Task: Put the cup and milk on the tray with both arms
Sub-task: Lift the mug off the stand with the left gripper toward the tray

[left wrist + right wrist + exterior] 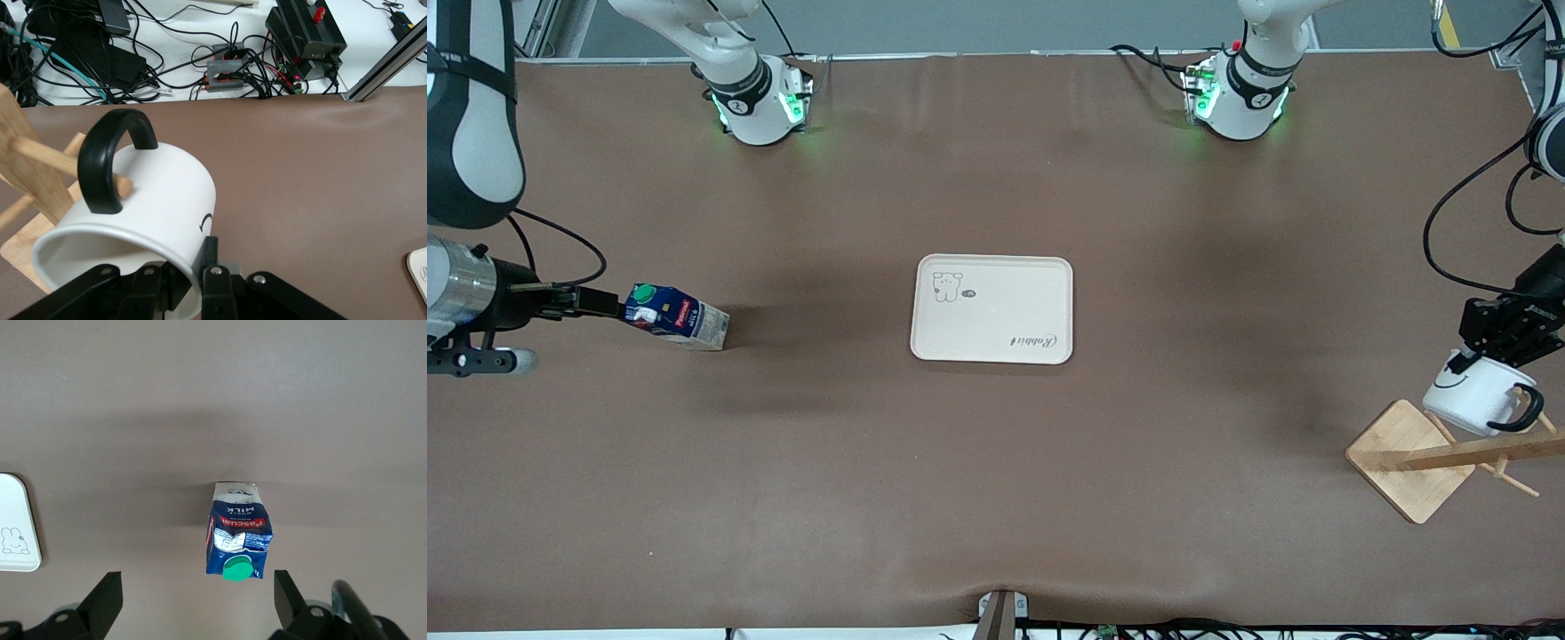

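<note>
The tray [992, 309] lies bare at mid-counter [996, 489]; nothing is placed yet. The milk [677, 317] stands toward the right arm's end, the right hand [591, 302] just beside its cap with fingers spread, gripping nothing. The cup [1476, 396] hangs on a wooden rack [1432, 453] at the left arm's end, the left hand [1485, 356] clamped on its rim. Both transfers remain. Legible: "Pascual MILK" on the carton, "Rabbit" on the tray.

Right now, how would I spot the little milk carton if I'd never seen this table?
Start at the cream tray in the middle of the brown table, then look toward the right arm's end. The milk stands alone there, in front of the open right gripper. It is dark blue with a round green cap and red label.
</note>
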`<state>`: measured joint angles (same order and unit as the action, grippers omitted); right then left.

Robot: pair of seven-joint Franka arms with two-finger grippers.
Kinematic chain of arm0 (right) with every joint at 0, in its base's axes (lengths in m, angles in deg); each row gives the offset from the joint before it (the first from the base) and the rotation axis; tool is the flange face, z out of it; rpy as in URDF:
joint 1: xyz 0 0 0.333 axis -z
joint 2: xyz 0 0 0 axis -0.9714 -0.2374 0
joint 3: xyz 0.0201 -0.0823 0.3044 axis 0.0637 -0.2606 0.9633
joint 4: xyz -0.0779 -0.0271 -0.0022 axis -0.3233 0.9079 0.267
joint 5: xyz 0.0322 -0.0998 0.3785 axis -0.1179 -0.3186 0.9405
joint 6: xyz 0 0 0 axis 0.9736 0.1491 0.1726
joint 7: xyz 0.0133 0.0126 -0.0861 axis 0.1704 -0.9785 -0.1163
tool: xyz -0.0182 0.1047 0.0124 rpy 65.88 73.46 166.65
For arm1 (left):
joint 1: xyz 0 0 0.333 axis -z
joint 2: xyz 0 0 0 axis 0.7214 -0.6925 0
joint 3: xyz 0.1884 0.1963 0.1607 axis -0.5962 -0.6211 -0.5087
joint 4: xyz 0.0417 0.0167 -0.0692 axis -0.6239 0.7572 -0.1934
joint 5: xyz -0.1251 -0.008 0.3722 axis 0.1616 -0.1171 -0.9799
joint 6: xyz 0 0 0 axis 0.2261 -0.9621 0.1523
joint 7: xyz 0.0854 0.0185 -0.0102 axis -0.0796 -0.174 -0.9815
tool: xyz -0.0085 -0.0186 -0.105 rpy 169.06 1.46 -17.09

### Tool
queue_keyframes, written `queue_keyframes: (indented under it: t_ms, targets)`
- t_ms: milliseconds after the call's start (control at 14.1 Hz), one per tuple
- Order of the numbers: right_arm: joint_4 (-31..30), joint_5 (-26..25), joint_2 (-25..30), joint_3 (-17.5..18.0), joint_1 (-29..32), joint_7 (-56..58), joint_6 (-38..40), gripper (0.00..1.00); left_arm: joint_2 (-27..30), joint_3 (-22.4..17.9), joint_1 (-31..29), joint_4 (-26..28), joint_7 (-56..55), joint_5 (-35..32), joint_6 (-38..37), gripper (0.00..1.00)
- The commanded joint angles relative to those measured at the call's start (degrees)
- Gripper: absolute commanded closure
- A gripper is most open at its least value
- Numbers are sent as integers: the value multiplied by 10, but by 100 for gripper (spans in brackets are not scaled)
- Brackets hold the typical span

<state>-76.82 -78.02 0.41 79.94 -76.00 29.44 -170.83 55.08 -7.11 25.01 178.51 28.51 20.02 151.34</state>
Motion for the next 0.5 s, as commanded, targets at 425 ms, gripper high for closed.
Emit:
queue_keyframes:
  t_ms: [425]
  targets:
    - [12,1,-39,5,30,-40,11,0,94,36,-1,72,-98,-51,-17,100]
